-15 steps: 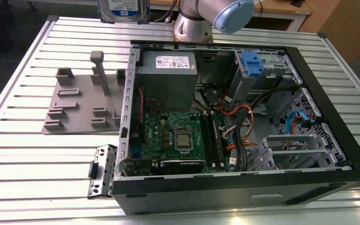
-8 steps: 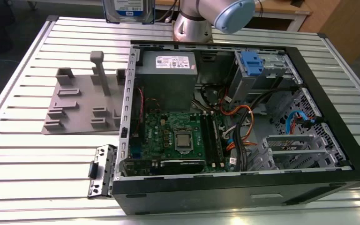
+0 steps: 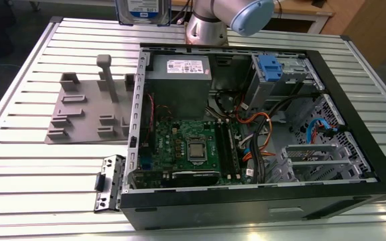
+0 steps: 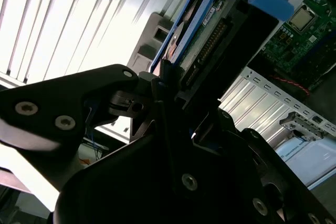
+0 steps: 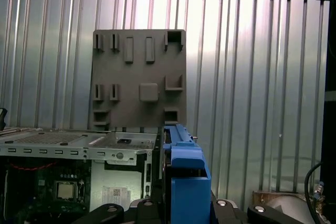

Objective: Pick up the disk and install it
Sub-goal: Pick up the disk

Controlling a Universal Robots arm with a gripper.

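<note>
On the exterior view's left, a grey holder plate (image 3: pixel 79 113) lies flat on the slatted table (image 3: pixel 18 165). A little to the right, at the far side, the disk (image 3: pixel 142 11) hangs in the air, and the picture edge cuts off its upper part. In the second wrist view the gripper (image 4: pixel 176 95) is clamped on one end of the disk, but the black fingers hide the contact itself. The arm (image 3: pixel 230 15) stands just beside the disk. The open computer case (image 3: pixel 260 125) takes the right side, with a blue tab (image 3: pixel 268 65) in its far bay.

Open black computer case (image 3: pixel 260 201) on slatted table (image 3: pixel 18 170), grey fixture plate (image 3: pixel 79 108) beside it, green motherboard (image 3: pixel 179 135) inside
</note>
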